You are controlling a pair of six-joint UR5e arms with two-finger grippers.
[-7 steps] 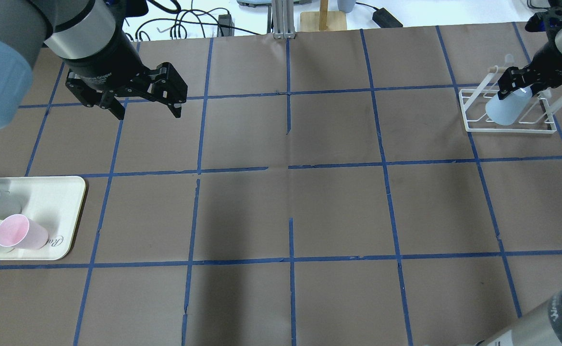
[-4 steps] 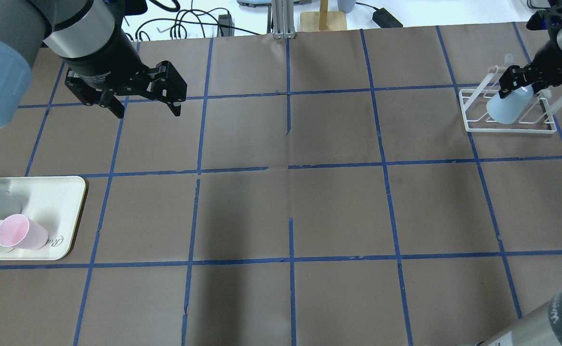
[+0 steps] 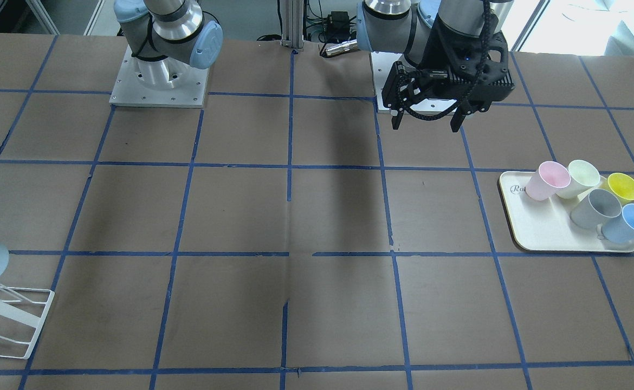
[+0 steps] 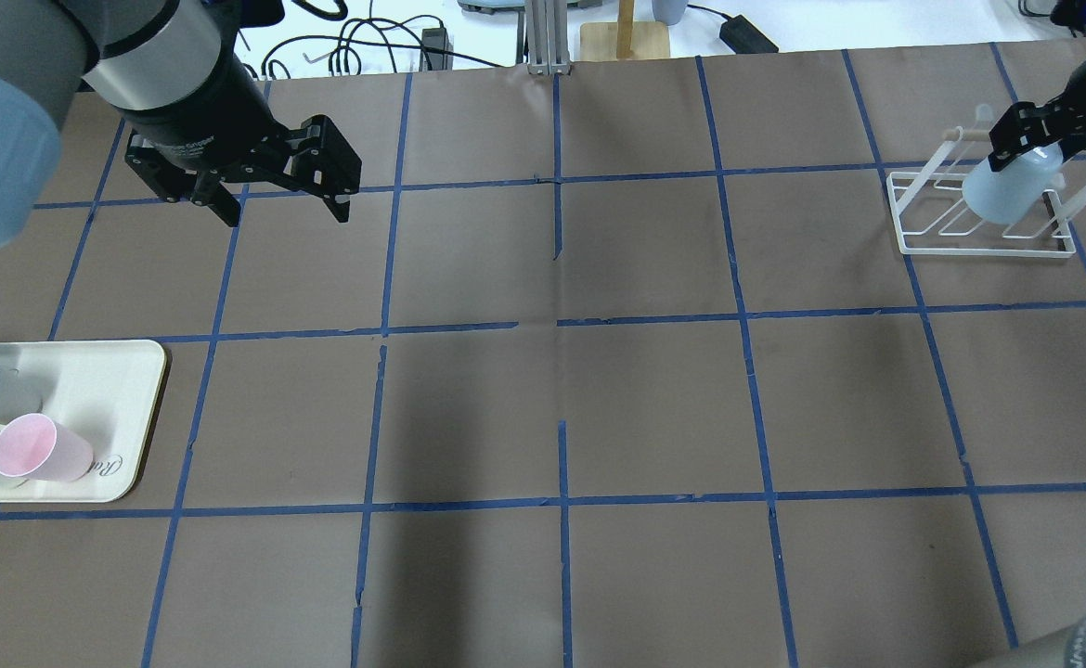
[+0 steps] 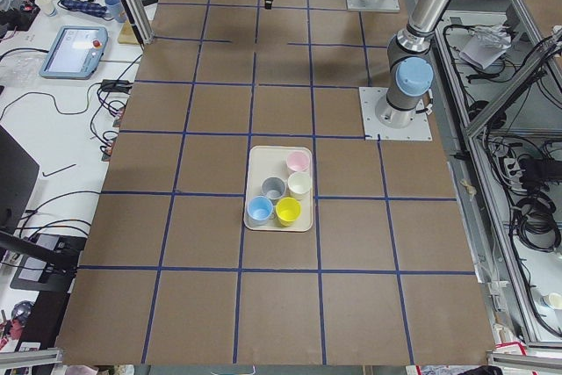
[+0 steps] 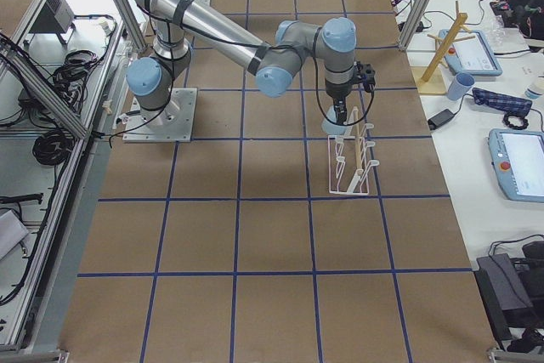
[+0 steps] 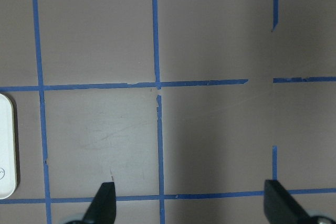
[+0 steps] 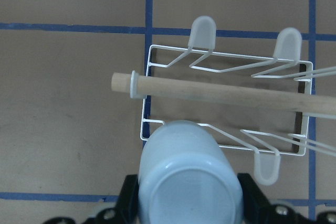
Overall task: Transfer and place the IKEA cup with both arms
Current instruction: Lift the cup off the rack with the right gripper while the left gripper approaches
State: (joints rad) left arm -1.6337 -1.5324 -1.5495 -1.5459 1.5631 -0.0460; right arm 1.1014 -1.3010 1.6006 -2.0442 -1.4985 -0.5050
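The counter (image 4: pixel 654 399) is covered in matt brown paper, creased at the seams and lined with blue tape (image 4: pixel 563 464). The IKEA cup (image 8: pixel 186 182) is smooth, matt pale-blue plastic. Near the far right corner, the rack (image 4: pixel 979 251) is white-coated wire with 1 bare wooden dowel (image 8: pixel 220 92). At the left edge, the cream tray (image 4: pixel 107 390) looks smooth. The left gripper (image 4: pixel 288 221) is matt black.

IKEA cup (image 6: pixel 332 128) above white rack (image 6: pixel 352 169)
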